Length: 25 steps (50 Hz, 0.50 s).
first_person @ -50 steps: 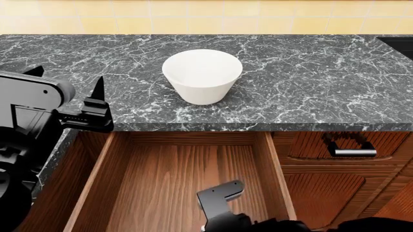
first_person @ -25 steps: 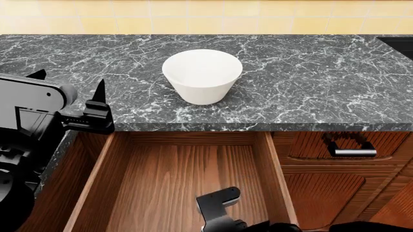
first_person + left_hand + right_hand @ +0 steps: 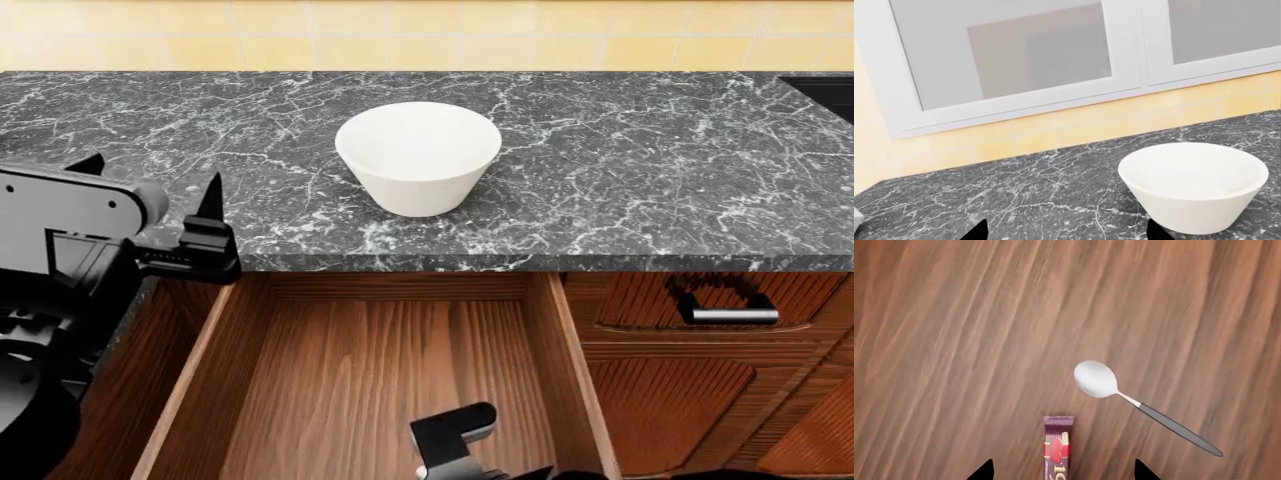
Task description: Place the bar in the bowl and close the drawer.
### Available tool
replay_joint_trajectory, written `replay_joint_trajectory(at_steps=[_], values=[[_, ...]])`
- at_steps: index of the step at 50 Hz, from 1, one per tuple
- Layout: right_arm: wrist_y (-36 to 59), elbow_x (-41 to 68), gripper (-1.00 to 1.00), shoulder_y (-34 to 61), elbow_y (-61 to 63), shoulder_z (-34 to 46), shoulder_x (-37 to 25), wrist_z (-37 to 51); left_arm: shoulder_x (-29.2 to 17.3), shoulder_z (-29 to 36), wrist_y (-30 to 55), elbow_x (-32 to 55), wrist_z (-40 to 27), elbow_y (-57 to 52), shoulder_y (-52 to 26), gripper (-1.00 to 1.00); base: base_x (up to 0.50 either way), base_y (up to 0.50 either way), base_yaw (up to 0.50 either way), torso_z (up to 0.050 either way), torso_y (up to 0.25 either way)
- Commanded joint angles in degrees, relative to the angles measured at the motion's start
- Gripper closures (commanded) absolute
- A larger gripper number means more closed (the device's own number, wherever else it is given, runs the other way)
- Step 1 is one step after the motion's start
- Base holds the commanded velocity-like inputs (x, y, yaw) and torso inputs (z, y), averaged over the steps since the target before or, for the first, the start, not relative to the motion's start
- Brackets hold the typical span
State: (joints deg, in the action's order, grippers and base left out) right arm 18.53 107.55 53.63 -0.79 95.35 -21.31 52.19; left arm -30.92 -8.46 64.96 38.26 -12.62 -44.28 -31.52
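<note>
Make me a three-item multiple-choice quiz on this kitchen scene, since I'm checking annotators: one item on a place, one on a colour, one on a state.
1. Where does the bar lie?
A. in the bowl
B. on the wooden drawer floor, near the spoon
C. on the counter

2. What colour is the bowl?
A. white
B. blue
C. dark red

3. In what state is the drawer?
A. shut
B. pulled open
C. taken out and set on the counter

Answers:
1 B: the right wrist view shows the bar on wood grain, apart from the spoon.
2 A: the bowl is plain white in the head view and the left wrist view.
3 B: the head view shows the drawer's floor and plank sides sticking out below the counter.
</note>
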Motion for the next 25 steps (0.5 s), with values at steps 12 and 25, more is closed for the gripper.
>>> replay_joint_trajectory(at_steps=[12, 25], values=[[0.2, -0.6, 1.0, -1.2, -1.5, 0.6, 0.6, -1.1, -0.1, 0.0, -1.0, 0.3, -0.2, 0.3, 0.9, -1.0, 0.0, 0.0, 0.0, 0.0, 0.0], [0.1, -0.9, 1.0, -1.5, -1.4, 0.5, 0.5, -1.5, -0.2, 0.2, -1.5, 0.4, -0.3, 0.5, 1.2, -1.0, 0.0, 0.0, 0.0, 0.0, 0.0]])
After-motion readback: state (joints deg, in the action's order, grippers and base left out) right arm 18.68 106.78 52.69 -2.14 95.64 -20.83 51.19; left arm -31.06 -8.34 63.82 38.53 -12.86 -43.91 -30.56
